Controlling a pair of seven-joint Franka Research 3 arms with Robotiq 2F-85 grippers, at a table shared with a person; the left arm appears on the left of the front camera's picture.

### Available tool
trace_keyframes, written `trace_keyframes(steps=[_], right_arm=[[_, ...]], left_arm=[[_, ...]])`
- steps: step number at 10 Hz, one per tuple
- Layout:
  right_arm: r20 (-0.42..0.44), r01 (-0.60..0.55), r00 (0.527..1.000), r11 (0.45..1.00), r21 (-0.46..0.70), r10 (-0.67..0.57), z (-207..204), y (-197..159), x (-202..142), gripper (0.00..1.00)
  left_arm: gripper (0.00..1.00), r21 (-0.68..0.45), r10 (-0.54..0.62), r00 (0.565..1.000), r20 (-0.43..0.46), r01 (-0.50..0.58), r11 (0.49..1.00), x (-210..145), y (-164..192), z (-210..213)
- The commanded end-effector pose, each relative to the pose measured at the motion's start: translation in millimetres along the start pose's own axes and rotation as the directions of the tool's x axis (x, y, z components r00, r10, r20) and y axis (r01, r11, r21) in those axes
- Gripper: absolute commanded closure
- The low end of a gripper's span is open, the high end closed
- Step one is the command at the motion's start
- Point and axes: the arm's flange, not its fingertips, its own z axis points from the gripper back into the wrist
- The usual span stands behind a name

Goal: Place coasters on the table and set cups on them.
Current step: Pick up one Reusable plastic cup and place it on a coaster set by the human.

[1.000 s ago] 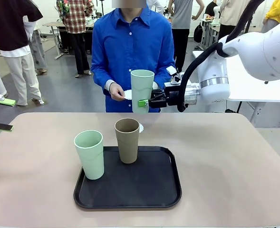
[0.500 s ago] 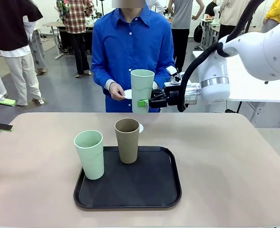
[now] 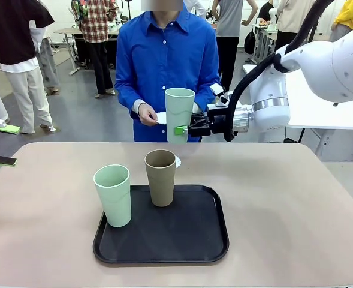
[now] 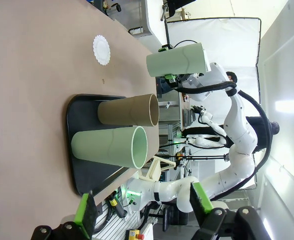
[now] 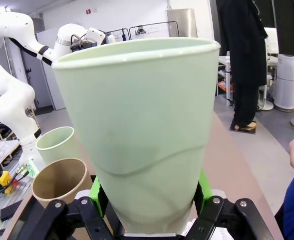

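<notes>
My right gripper point(image 3: 183, 129) is shut on the lower part of a pale mint cup point(image 3: 180, 113) and holds it upright in the air over the far edge of the table point(image 3: 284, 198). In the right wrist view the cup point(image 5: 137, 125) stands between the green pads point(image 5: 99, 194). A second mint cup point(image 3: 112, 195) and a brown cup point(image 3: 160, 177) stand on the black tray point(image 3: 188, 240). One lacy white coaster point(image 3: 177, 161) lies on the table behind the brown cup; in the left wrist view the coaster point(image 4: 101, 49) lies flat. The person's hand holds another coaster point(image 3: 160, 118). My left gripper point(image 3: 5, 144) is open at the far left edge.
The person in a blue shirt point(image 3: 164, 60) stands at the far side, close behind the held cup. A white table point(image 3: 320, 111) lies to the right behind my right arm point(image 3: 320, 66). Bare tabletop lies on both sides of the tray.
</notes>
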Motion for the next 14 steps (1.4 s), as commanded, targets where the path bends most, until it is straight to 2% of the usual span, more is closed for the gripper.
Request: trace_keyframes(steps=[1, 4, 9, 14], right_arm=[[-0.021, -0.026, 0.999, 1.000, -0.007, 0.026, -1, -16, 2, 0.18], [-0.053, -0.038, 0.998, 0.999, 0.010, 0.039, -8, -47, -8, 0.18], [-0.054, -0.068, 0.996, 0.993, 0.095, 0.074, -20, -85, -37, 0.18], [-0.083, -0.071, 0.994, 0.994, 0.084, 0.078, -36, -100, -68, 0.18]], left_arm=[[0.00, -0.015, -0.008, 1.000, 0.004, 0.008, 1.000, 0, 0, 1], [0.00, -0.015, -0.008, 1.000, 0.004, 0.008, 1.000, 0, 0, 1], [0.00, -0.015, -0.008, 1.000, 0.004, 0.008, 1.000, 0, 0, 1], [0.00, -0.015, -0.008, 1.000, 0.004, 0.008, 1.000, 0, 0, 1]])
